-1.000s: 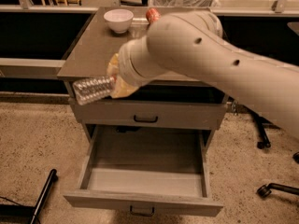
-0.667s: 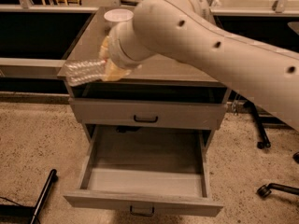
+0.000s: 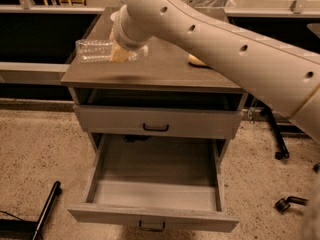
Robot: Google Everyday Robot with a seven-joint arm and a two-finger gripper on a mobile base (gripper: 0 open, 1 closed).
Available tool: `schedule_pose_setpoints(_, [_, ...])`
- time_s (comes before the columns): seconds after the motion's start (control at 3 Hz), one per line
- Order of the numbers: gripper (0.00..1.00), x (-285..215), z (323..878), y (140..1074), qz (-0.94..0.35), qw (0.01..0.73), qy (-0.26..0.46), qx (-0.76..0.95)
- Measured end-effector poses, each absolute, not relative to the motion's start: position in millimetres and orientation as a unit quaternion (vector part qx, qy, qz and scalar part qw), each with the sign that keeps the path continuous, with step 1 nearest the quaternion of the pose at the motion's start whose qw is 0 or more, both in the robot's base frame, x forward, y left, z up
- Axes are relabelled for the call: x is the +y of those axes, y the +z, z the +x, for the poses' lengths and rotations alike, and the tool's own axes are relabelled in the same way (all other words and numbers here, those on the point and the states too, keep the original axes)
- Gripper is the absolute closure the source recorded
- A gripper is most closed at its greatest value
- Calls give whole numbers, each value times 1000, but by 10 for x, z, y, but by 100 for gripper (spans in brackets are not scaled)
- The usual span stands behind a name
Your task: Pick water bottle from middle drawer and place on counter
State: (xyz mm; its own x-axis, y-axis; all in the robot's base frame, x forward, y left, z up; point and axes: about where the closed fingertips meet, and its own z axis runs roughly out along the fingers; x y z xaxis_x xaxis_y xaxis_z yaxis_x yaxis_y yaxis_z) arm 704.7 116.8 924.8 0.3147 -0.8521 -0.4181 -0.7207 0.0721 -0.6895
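The water bottle (image 3: 94,50) is clear and ribbed and lies sideways just above the left part of the counter (image 3: 150,73). My gripper (image 3: 120,54) is shut on its right end, with yellowish fingertips (image 3: 118,55) showing at the bottle. The big white arm reaches in from the right and hides the back of the counter. The middle drawer (image 3: 154,181) is pulled wide open below and holds nothing I can see.
The upper handled drawer (image 3: 156,122) is shut. A tan object (image 3: 196,60) peeks out under the arm on the counter. A black pole (image 3: 46,210) lies on the floor at the left. Chair casters (image 3: 286,202) stand at the right.
The arm has carried the bottle from in front of the cabinet's left edge up and back, so it now hangs over the counter's left side.
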Motion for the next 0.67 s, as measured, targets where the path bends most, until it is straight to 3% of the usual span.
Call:
schedule_pose_setpoints(0.33, [82, 1075, 7485, 9117, -657, 414, -74, 625])
schedule_pose_setpoints(0.67, [58, 927, 7724, 8956, -649, 370, -83, 660])
